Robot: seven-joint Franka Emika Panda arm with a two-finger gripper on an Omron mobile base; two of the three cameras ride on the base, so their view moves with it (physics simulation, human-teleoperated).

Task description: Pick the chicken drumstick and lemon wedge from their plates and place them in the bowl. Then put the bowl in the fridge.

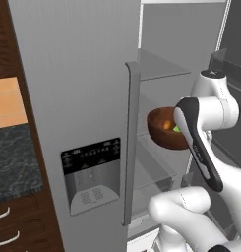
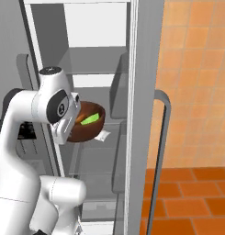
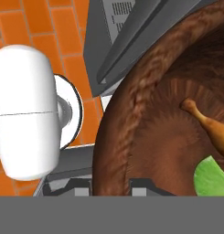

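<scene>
The dark-brown wooden bowl (image 1: pixel 161 130) (image 2: pixel 92 128) hangs in the air in front of the open fridge (image 1: pixel 161 74) (image 2: pixel 93 59), level with a middle shelf. My gripper (image 2: pixel 74 125) is shut on the bowl's near rim; its fingertips are hidden by the hand and the bowl. Inside the bowl (image 3: pixel 145 137) lie the orange-brown chicken drumstick (image 3: pixel 210 126), bone end toward the centre, and the yellow-green lemon wedge (image 3: pixel 215 179) (image 2: pixel 90 120) beside it. The plates are out of view.
The fridge's left door (image 1: pixel 77 98) is closed, with a black dispenser panel (image 1: pixel 91 156) and a long vertical handle (image 1: pixel 131 142). The opened right door (image 2: pixel 142 114) stands edge-on with its handle (image 2: pixel 162 151). Grey shelves (image 1: pixel 159 170) lie inside. A dark counter (image 1: pixel 14 157) is at the left.
</scene>
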